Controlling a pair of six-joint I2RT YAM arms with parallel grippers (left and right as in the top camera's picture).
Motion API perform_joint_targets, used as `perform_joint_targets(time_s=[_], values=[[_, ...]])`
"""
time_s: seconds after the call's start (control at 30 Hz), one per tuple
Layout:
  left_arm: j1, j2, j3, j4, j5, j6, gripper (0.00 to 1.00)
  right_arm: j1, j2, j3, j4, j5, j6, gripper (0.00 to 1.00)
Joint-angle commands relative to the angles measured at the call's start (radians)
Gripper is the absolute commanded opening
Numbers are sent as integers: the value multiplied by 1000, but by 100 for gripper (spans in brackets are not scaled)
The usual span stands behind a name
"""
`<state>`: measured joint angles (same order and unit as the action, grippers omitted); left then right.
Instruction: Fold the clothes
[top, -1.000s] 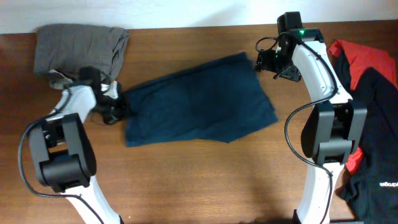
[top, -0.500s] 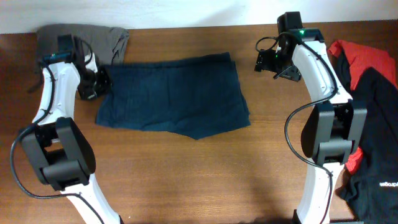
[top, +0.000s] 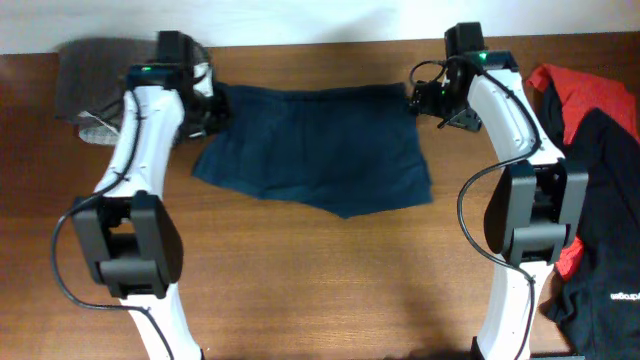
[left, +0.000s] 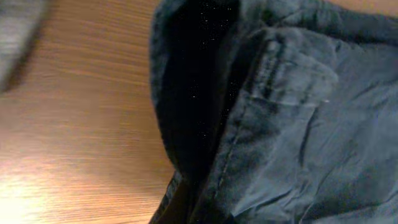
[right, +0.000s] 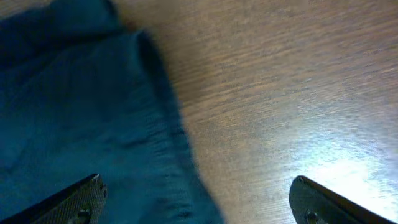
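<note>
The left gripper (top: 208, 108) is clamping shut on the shorts' (top: 320, 145) left corner; the right gripper (top: 430, 100) is gaping wide, empty, over their right corner; shorts are lying along the tabletop's (top: 300, 280) far edge.

My white-and-black left arm (top: 140, 150) rises from its base and stretches to the far side, wrist bent inward. My left tool (top: 207, 112) points toward the middle, jaws pinched tight on a corner of the dark navy blue cloth shorts (top: 320, 150). My white-and-black right arm (top: 512, 115) mirrors it, wrist turned inward. My right tool (top: 418, 98) has its two dark fingers (right: 81, 199) spread wide, gripping nothing.
</note>
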<state>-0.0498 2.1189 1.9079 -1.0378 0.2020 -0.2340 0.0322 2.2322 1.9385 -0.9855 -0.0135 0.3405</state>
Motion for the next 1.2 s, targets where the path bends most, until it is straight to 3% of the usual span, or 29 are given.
perform_joint_targets(time_s=[0.0, 0.27, 0.53, 1.17], values=[[-51, 0, 84, 0, 18, -20, 0, 1, 2, -79, 45, -2, 9, 99], [-45, 0, 233, -50, -92, -20, 0, 0, 2, -114, 60, -22, 9, 99], [-57, 0, 250, -52, -95, -24, 0, 0, 2, -114, 68, -107, 9, 99], [-168, 122, 250, 272, -95, -200, 1, 0, 2, -114, 66, -107, 9, 99]])
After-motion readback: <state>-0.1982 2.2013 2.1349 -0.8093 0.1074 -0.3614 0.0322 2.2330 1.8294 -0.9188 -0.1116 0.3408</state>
